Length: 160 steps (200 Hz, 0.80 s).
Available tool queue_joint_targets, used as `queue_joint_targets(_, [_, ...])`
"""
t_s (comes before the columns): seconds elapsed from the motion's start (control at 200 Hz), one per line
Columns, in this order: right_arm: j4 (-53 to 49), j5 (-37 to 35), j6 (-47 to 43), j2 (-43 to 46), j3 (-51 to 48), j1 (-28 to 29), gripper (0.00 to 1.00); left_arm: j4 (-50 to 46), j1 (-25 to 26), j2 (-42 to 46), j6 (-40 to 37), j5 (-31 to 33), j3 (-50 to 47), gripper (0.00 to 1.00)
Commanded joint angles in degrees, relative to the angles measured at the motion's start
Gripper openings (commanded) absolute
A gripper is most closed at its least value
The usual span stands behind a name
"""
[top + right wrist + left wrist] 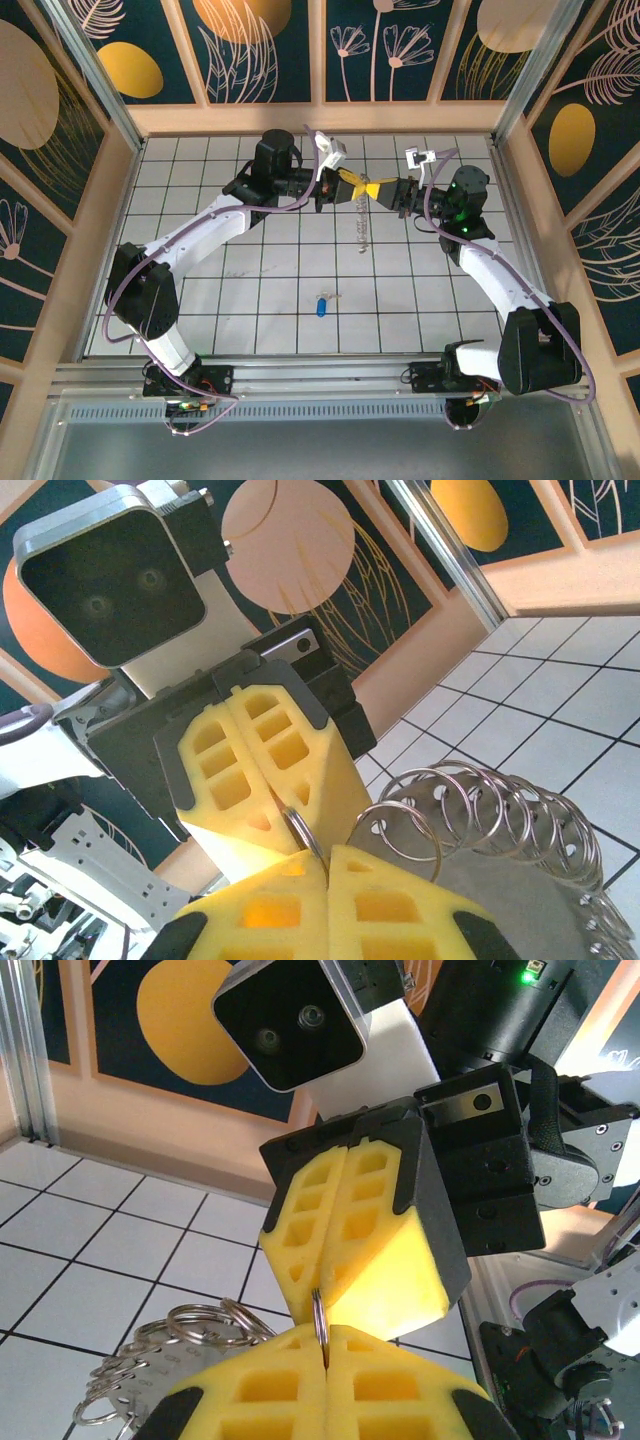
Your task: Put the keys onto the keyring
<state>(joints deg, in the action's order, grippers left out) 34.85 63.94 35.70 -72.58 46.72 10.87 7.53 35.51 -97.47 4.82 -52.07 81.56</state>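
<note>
Tightly, keyring (320, 1322) between both claws (326, 1362) (330, 1260)

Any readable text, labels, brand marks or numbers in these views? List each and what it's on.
None readable in these views.
On the wall panels: painted leaves and circles, no lettering.
On the camera housing: unmarked.
On the blue key: too small to tell any stamp.
On the keyring: no engraving visible.
</note>
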Motion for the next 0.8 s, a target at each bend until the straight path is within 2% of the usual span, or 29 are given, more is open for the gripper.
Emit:
queue_joint_targets(0.0, [3.95, 0.88, -0.20, 0.46, 2.59, 0.86, 0.00, 2.53, -0.09, -0.39, 0.10, -1.18, 1.68, 0.00])
queue_joint_targets(0.06, [3.95, 0.83, -0.28, 0.54, 2.54, 0.80, 0.00, 2.57, -0.08, -0.42, 0.10, -1.43, 1.56, 0.00])
queue_joint_targets(0.115, [3.78, 0.51, -0.41, 0.59, 2.74, 0.73, 0.11, 2.53, -0.08, -0.40, 0.19, -1.90, 1.58, 0.00])
queue_joint_targets(0.21, [3.68, 0.39, -0.46, 0.76, 3.09, 0.45, 0.23, 2.28, -0.09, -0.41, 0.25, -2.95, 1.55, 0.00])
queue_joint_targets(0.43, [3.83, 1.95, -0.15, 2.38, 3.56, -1.11, 0.36, 1.44, -0.06, -0.35, 0.02, -6.17, 1.63, 0.00])
queue_joint_targets(0.601, [5.32, 2.09, 1.64, 5.41, 2.41, -3.54, 0.40, 0.25, -0.08, -0.41, -1.03, -8.27, 2.22, 0.00])
queue_joint_targets(0.796, [5.03, 1.80, 1.55, 7.08, 1.75, -4.02, 0.41, -4.47, -0.24, -2.85, -4.67, -11.31, 5.78, 0.00])
